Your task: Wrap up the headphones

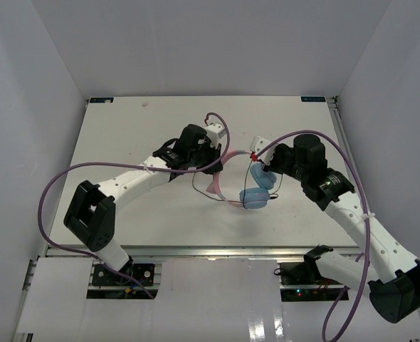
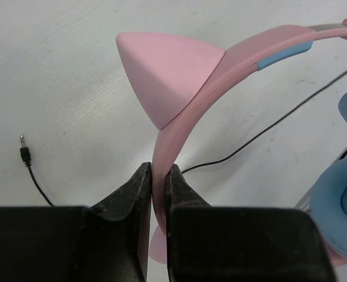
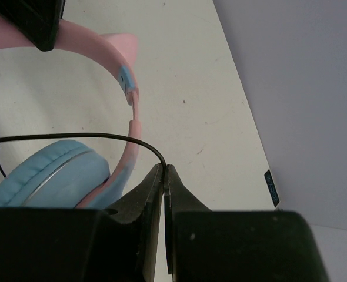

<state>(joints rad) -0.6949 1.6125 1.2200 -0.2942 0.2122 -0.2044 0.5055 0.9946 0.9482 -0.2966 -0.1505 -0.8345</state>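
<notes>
Pink-banded plastic over-ear headphones (image 1: 255,197) with two round light-blue cups are at the middle of the white worktop (image 1: 146,121), between the two arms. The left tool (image 2: 160,171) is clamped on the pink headband (image 2: 179,123), pinching it just below a triangular pink cat ear (image 2: 167,70). The right tool (image 3: 163,170), to the right, pinches the thin black cable (image 3: 73,137) beside one blue ear cup (image 3: 50,170). The cable's metal jack plug (image 2: 23,150) lies loose on the worktop, left of the left tool in its wrist view.
</notes>
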